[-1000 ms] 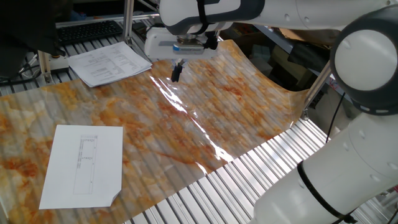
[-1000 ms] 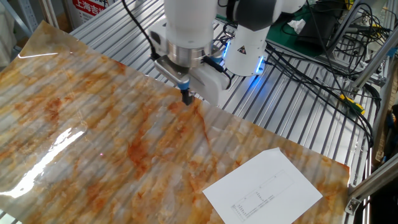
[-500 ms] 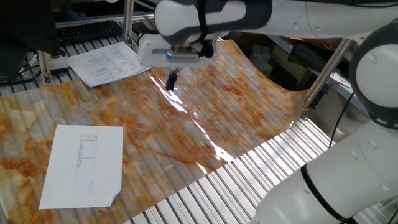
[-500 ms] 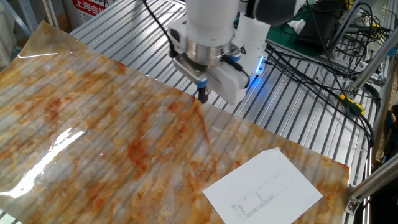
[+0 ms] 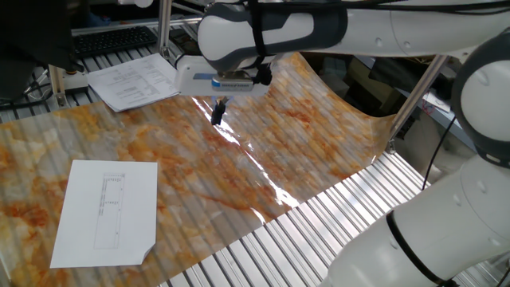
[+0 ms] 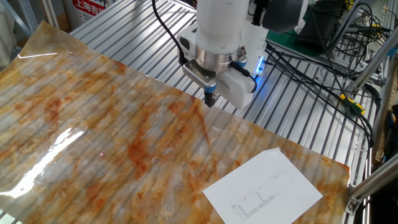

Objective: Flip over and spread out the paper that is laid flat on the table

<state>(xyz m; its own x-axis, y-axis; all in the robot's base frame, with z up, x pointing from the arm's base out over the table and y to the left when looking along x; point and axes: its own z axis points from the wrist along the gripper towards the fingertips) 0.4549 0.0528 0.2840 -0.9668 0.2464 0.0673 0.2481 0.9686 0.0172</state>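
From one fixed view I go left to right. First I see the paper [image 5: 107, 212], far left on the counter [image 5: 263, 151]. It lies flat w/ the faint grey lines facing up, and its near right corner looks a bit bent. Behind it, at the back left, sits a stack of printed pages [image 5: 139, 80], partly on the bare metal slats. Next, near the middle, my end effector [image 5: 217, 113] hangs over the shiny orange sheet, pointing down. It's well apart from the paper. The fingers [image 5: 216, 116] look pressed together w/ nothing between them. On the right the orange sheet ends and it's bare slats.

From the other fixed view it's flipped round. The orange sheet fills the left, the end effector [image 6: 211, 99] hangs by the sheet's far edge in the middle, tips together, empty. The paper [image 6: 263, 188] is lower right, flat, near the sheet's edge. Cables [image 6: 323, 62] lie on the slats far right.
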